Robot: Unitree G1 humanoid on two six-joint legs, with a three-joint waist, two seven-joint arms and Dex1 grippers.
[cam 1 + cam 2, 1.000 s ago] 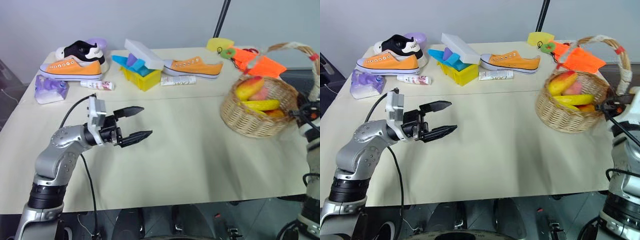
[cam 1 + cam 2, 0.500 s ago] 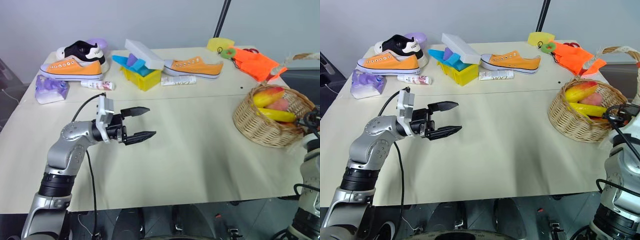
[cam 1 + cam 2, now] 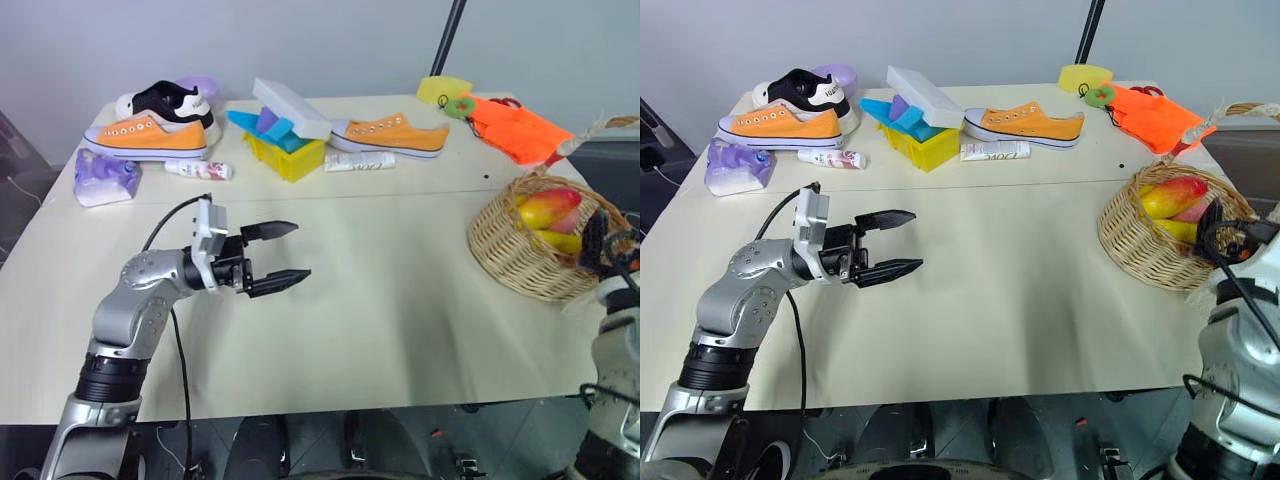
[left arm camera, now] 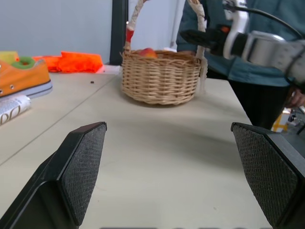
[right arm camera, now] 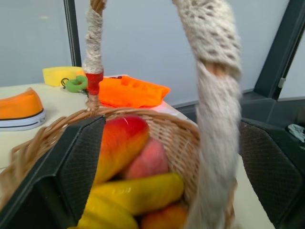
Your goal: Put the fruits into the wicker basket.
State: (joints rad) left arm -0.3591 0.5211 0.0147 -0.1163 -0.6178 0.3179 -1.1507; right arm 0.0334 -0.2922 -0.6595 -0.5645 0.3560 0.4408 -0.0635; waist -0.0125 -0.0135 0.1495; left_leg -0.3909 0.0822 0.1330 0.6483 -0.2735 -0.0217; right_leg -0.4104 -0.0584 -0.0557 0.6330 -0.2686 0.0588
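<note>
Now the wicker basket (image 3: 1160, 250) is seen standing near the table's (image 3: 1000, 290) right edge, further right vs. a sec ago. Mango (image 3: 1175, 196), peach (image 5: 148, 159) & banana (image 5: 138, 193) are held inside it. R gripper (image 3: 1230, 238) is spread wide just beside the basket's near rim, nothing grasped; handle (image 5: 214, 114) is framed between its fingers in wrist view. L gripper (image 3: 278, 252) is kept spread & empty over mid-table, little changed. Orange sneakers (image 3: 1025, 122) are left at the back.

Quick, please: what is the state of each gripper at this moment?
Left gripper: open, holding nothing, above the table.
Right gripper: open, holding nothing, at the wicker basket handle.
</note>
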